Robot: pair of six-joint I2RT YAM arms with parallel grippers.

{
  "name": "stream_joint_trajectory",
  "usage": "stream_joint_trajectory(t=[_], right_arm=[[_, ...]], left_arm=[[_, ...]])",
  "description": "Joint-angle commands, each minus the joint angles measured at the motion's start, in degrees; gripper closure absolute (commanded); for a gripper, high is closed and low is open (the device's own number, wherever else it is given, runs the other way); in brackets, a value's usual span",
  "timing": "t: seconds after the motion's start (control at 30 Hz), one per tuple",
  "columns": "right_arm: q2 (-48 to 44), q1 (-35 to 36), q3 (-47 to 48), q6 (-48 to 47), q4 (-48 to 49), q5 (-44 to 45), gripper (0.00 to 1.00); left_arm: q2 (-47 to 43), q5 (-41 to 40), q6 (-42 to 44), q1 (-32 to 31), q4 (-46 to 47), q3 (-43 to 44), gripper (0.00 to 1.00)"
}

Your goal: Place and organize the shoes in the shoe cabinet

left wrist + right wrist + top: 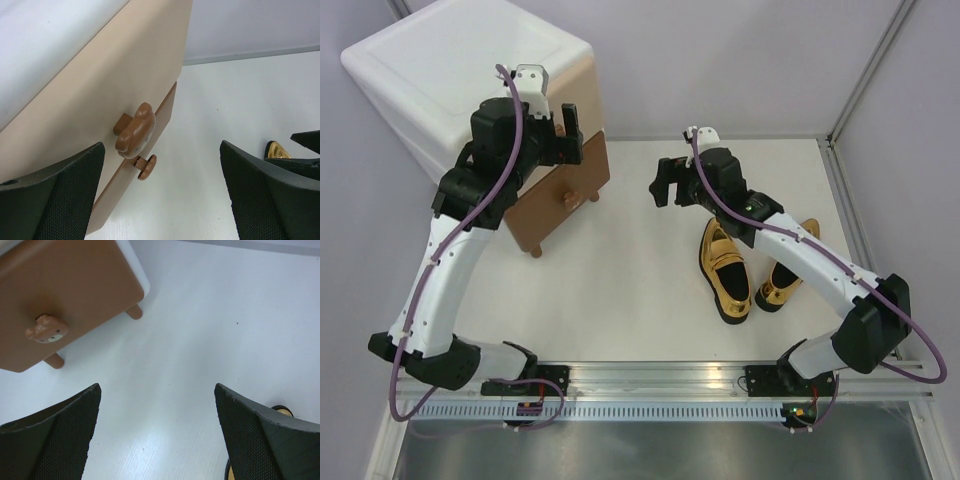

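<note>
Left claw (161, 150), jaws apart, faces the bear knob (135, 131) on the beige upper drawer (100, 100) of the shoe cabinet (440, 75). Right claw (157, 390), apart & empty, hangs over the counter (620, 280) btwn cabinet and gold shoes (728, 270) (purple pair not visible). Best approach: centre on knob, pinch, pull straight.
</note>
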Motion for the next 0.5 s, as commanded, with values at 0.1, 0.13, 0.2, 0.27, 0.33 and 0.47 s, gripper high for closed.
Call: stream_joint_trajectory(t=[0.1, 0.13, 0.2, 0.27, 0.33, 0.47], right_arm=[[-2.6, -0.5, 0.0, -0.4, -0.8, 0.2, 0.02], [-2.8, -0.5, 0.0, -0.6, -0.9, 0.1, 0.02], [-2.9, -0.7, -0.3, -0.6, -1.0, -0.1, 0.02], [-3.0, -0.8, -0.5, -0.6, -1.0, -0.2, 0.02], [-2.8, -0.9, -0.6, -0.4, -0.9, -0.8, 0.02], [-2.5, -1.2, -0.1, -0.4, -0.8, -1.3, 0.02]], left_arm=[[3.5, -5.4, 4.7, -0.2, -3.9, 5.2, 0.02], [3.6, -5.4, 4.7, -0.1, -3.9, 5.2, 0.02], [4.2, -5.7, 4.9, -0.1, -3.9, 5.3, 0.02], [5.0, -5.8, 5.4, -0.1, -4.0, 5.3, 0.02], [5.5, -6.0, 5.3, -0.1, -4.4, 5.6, 0.02], [6.6, -4.8, 5.4, 0.0, -4.9, 6.8, 0.02]])
